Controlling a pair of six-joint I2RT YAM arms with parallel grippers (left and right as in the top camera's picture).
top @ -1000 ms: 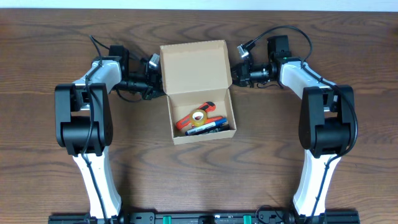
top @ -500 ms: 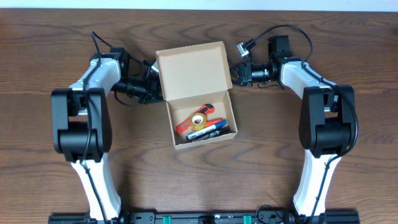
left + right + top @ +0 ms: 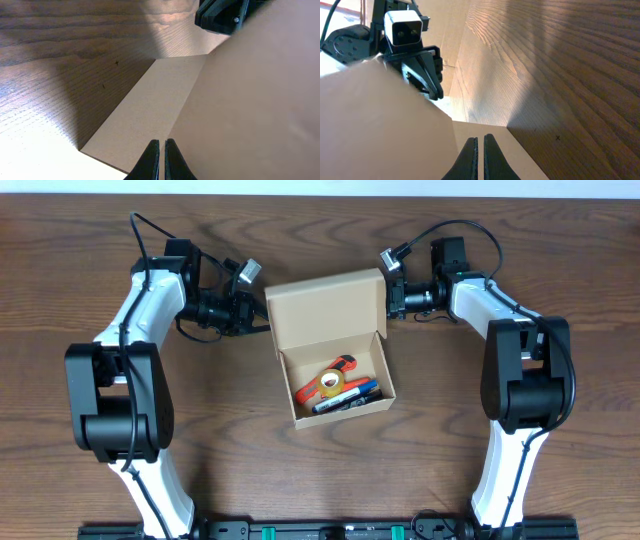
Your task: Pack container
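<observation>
— What do we have, starting from the biggest thing?

— We see a dark wooden table (image 3: 230, 430). The left arm (image 3: 130, 380) and the right arm (image 3: 525, 370) both reach in toward its far middle.

— And where do we place the container (image 3: 375, 380)?

— We put it between the two arms, a little beyond the middle of the table and turned slightly askew. It is a tan cardboard box standing open. Its lid (image 3: 325, 310) is raised at the far side, with the plain inner face toward us.

— How do we read the pincers?

— The left gripper (image 3: 260, 314) sits at the lid's left edge and the right gripper (image 3: 388, 298) at its right edge. From each wrist we see the left gripper's (image 3: 160, 159) and the right gripper's (image 3: 480, 155) fingers drawn together, with only a hairline between them and cardboard filling the view just beyond. We cannot tell whether either one has card pinched in that slit.

— And inside?

— We count an orange tool (image 3: 345, 364) lying slantwise, a tape roll (image 3: 329, 383) resting on it, a blue pen (image 3: 364, 386) and a dark pen (image 3: 345, 401) along the near wall.
</observation>
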